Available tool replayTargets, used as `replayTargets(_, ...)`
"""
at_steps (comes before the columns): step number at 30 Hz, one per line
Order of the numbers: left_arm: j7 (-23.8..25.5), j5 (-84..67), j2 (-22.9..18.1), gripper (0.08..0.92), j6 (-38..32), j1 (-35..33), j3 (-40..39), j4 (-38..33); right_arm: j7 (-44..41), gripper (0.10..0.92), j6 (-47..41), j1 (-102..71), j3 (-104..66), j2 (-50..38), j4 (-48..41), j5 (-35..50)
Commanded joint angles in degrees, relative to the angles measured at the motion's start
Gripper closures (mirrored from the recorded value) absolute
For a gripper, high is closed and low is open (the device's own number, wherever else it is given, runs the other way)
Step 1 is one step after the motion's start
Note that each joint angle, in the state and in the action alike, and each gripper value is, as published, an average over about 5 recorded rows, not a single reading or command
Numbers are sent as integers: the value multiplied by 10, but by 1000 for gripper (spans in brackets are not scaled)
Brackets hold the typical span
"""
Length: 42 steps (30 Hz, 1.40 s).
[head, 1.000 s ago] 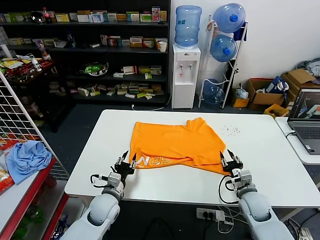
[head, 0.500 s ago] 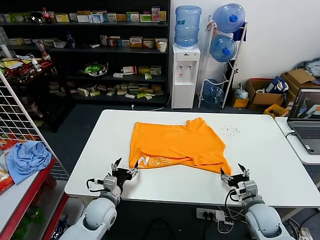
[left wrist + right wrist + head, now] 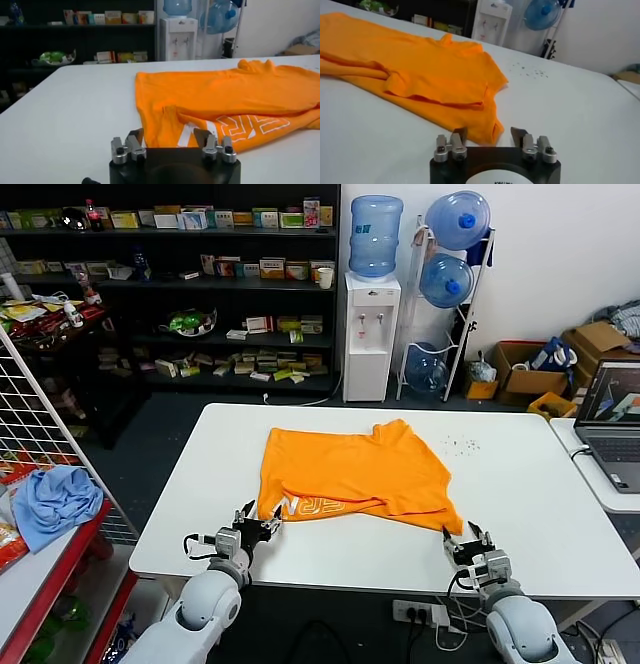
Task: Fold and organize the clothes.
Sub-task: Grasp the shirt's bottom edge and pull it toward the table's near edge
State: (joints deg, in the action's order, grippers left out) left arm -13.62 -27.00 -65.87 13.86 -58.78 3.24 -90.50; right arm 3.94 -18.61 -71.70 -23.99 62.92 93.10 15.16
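Both claws have shifted since the earlier frames: a second ago each sat at a near corner of the shirt, half a second ago both had drawn back toward the robot's body, and now the left claw (image 3: 257, 524) has edged forward to the cloth again while the right claw (image 3: 468, 537) sits a little nearer the shirt's corner than before.

The bright orange short-sleeved cotton T-shirt (image 3: 350, 470) lies spread on the white rectangular surface (image 3: 560, 514), partly folded, with a strip of white printed lettering (image 3: 312, 507) turned up along its near edge. It has not visibly moved across the frames.

The left claw stands open, its two fingers spread apart and holding nothing. The shirt's near-left corner (image 3: 165, 131) lies just ahead of it, and in the left wrist view the white lettering (image 3: 245, 127) runs ahead of the claw and off to one side. Whether the fingertips touch the fabric cannot be told.

The right claw is also open and empty, fingers parted. The shirt's near-right corner (image 3: 487, 131) lies right in front of it, its tip reaching toward the gap between the fingers. Beyond that corner the orange fabric (image 3: 415, 67) stretches away from the claw, with a folded layer lying over the lower one.
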Motion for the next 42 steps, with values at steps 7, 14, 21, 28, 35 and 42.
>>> replayTargets(7,31,5,10,527,17,-8,-1,19,-7,658,-7,-7,-2,-5,-1,0)
replayTargets(14,41,7,18,735,21,-36,6,-1,-9,854,-5,-32,-11,-20,23,-2)
replayTargets(21,41,0,47,900,26,-79,18,-59,-10,901,-7,-77,-25,-51,70,-1)
replayTargets(28,28,-11,85,908,39,-129,22,-135,-4,901,-23,-141,-41,-79,128,4)
replayTargets(35,15,-11,101,908,50,-168,25,-176,0,901,-48,-204,-53,-84,173,4)
replayTargets(42,-2,-15,105,887,70,-171,33,-206,6,896,-60,-211,-55,-85,191,15)
